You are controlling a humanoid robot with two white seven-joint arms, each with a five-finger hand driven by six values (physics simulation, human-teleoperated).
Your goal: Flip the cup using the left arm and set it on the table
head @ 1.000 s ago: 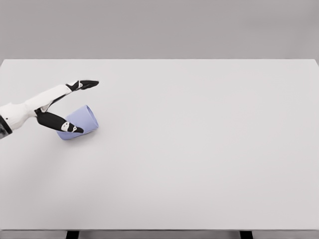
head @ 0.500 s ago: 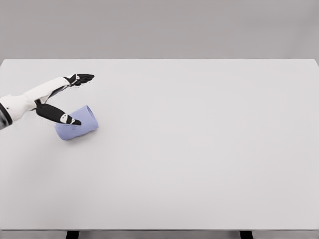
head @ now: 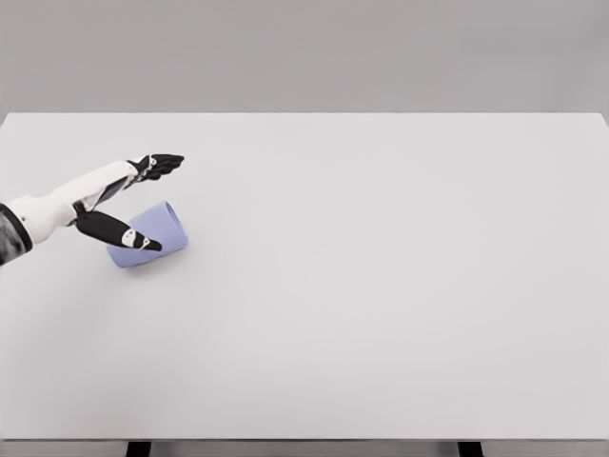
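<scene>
Cup (head: 152,235) lying sideways on desk (head: 381,286); probably light, stiff, rolls easily. Left hand (head: 128,205) spread wide, straddling it; best gripped across the sides.

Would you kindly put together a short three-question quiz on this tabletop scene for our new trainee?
1. True or false: the cup stands upright on the table.
2. Which hand is in view? A) left hand B) right C) both
3. Fill in: the hand's thumb crosses in front of the ___.

Key
1. False: it lies on its side, near the table's left edge.
2. A: its arm comes in from the left, fingers spread, thumb below and the other fingers above the cup, not closed on it.
3. cup
</scene>
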